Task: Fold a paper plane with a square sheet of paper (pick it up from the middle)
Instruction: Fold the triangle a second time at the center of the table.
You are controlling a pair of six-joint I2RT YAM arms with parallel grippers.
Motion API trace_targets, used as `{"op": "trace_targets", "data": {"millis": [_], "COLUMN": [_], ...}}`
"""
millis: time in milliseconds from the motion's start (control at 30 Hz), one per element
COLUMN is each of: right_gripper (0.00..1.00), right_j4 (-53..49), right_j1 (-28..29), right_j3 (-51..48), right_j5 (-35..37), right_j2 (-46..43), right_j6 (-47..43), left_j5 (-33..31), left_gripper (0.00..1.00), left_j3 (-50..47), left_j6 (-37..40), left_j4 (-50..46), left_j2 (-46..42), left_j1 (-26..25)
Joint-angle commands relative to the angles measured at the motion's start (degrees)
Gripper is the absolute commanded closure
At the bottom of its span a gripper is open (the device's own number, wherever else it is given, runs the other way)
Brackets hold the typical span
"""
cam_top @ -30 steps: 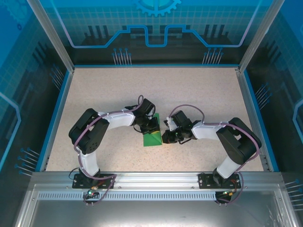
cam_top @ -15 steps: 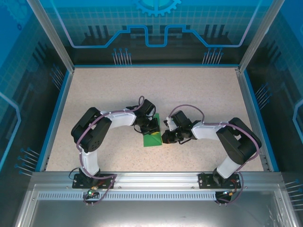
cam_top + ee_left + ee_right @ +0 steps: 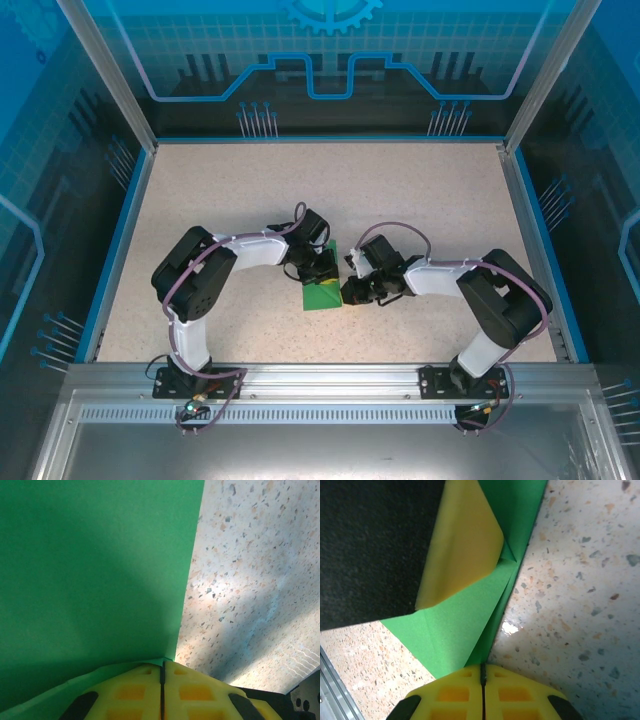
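The square sheet of paper [image 3: 322, 295] lies partly folded on the table between the two arms, bright green with a slanted flap. My left gripper [image 3: 322, 272] is shut, its yellow tips resting on the sheet's far part; in the left wrist view the gripper [image 3: 163, 663] sits at a corner of the green paper [image 3: 100, 565]. My right gripper [image 3: 349, 291] is shut too, with its tips against the sheet's right edge. In the right wrist view that gripper [image 3: 483, 666] meets a folded edge of the paper [image 3: 455, 630], and the left gripper's yellow fingers [image 3: 462, 545] press on the sheet beyond.
The speckled table [image 3: 420, 200] stretches away behind and to both sides of the arms. A blue rim [image 3: 118, 250] and aluminium posts fence it in. The metal rail [image 3: 320, 375] with the arm bases runs along the near edge.
The left arm's elbow has shifted slightly to the right and the right gripper has stayed in place. The paper stays where it was and both grippers stay shut.
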Motion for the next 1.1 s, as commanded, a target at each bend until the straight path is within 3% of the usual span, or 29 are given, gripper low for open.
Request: {"op": "trace_targets", "data": {"millis": [0, 333, 533, 1067], "right_gripper": [0.93, 0.93, 0.93, 0.94], "right_j4": [-2.1, -0.5, 5.2, 5.1], "right_j1": [-0.2, -0.7, -0.1, 1.0], "right_j3": [-0.6, -0.9, -1.5, -1.6], "right_j5": [0.4, -0.7, -2.8, -1.7], "right_j2": [-2.4, -6.6, -4.1, 0.4], "right_j6": [-1.2, 0.6, 3.0, 1.8], "left_j5": [1.4, 1.6, 1.7, 1.7], "left_gripper": [0.92, 0.92, 0.92, 0.92], "left_j3": [1.4, 1.8, 1.8, 2.4], "left_j6": [1.6, 2.3, 2.5, 2.8], "left_j4": [-0.2, -0.7, -0.7, -0.9], "left_j2": [1.2, 1.6, 1.4, 2.5], "left_j1": [0.4, 0.4, 0.4, 0.4]}}
